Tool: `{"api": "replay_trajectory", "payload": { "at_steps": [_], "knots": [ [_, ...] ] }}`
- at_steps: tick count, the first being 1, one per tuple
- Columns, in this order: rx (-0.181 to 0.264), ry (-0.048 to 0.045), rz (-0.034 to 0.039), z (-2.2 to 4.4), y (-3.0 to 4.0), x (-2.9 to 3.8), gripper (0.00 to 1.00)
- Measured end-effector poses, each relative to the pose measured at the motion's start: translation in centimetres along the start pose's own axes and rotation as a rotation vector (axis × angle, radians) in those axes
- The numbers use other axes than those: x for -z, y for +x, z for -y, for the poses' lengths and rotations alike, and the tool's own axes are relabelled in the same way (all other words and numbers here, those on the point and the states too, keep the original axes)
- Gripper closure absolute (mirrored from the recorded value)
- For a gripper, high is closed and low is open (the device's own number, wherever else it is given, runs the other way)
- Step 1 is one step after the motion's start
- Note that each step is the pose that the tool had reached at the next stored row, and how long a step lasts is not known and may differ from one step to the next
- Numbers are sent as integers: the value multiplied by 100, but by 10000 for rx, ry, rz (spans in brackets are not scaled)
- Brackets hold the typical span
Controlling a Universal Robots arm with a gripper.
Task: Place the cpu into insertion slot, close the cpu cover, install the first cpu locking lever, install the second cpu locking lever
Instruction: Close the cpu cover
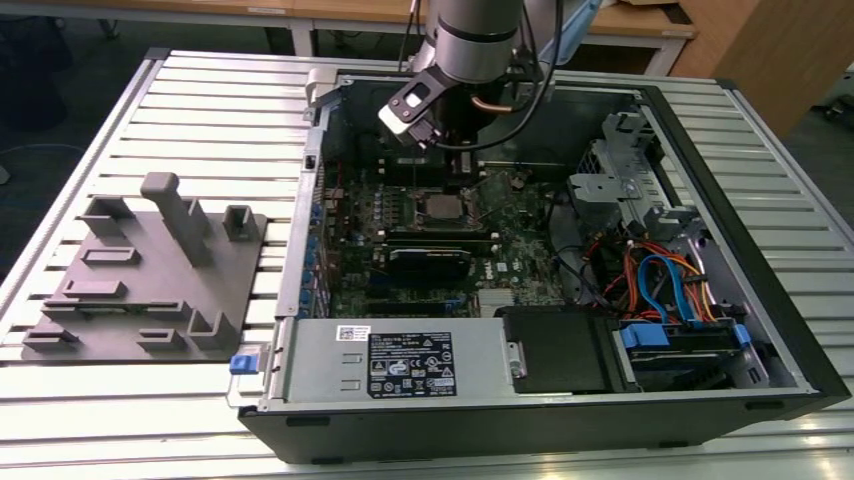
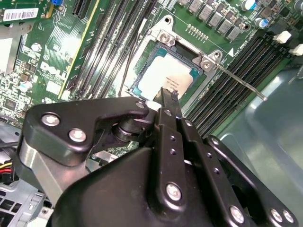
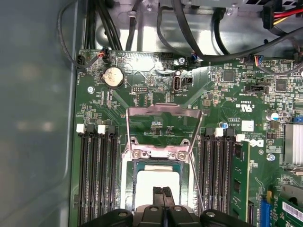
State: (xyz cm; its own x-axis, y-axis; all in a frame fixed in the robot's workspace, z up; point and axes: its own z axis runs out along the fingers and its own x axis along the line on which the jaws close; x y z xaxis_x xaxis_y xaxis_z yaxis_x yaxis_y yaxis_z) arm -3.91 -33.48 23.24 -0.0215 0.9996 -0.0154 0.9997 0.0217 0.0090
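The cpu (image 2: 165,75) (image 3: 156,182), with its silver-grey top, lies flat in the insertion slot (image 2: 135,90) (image 3: 134,184) on the green board. The cpu cover (image 3: 163,112), a thin metal frame, stands swung open on its hinge beside the socket. A thin wire locking lever (image 2: 241,84) (image 3: 195,175) sticks out along the socket, unlatched. My gripper (image 2: 166,94) (image 3: 163,193) is shut, its fingertips pressed together with nothing between them, right over the cpu's near edge. In the exterior view the arm (image 1: 461,60) reaches down into the open computer case above the socket (image 1: 441,207).
Long black memory slots (image 3: 94,179) (image 2: 227,90) flank the socket, one holding a module (image 3: 240,179). Cables (image 3: 189,28) and a coin battery (image 3: 112,76) lie beyond the cover. The case wall (image 3: 33,118) is close by. A grey fixture plate (image 1: 147,270) sits outside the case.
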Motion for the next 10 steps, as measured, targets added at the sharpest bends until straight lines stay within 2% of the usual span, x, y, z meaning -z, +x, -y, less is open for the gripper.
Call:
{"api": "replay_trajectory", "payload": {
  "at_steps": [10],
  "knots": [
    [0,-1,2,-1,-1,98,90]
  ]
}}
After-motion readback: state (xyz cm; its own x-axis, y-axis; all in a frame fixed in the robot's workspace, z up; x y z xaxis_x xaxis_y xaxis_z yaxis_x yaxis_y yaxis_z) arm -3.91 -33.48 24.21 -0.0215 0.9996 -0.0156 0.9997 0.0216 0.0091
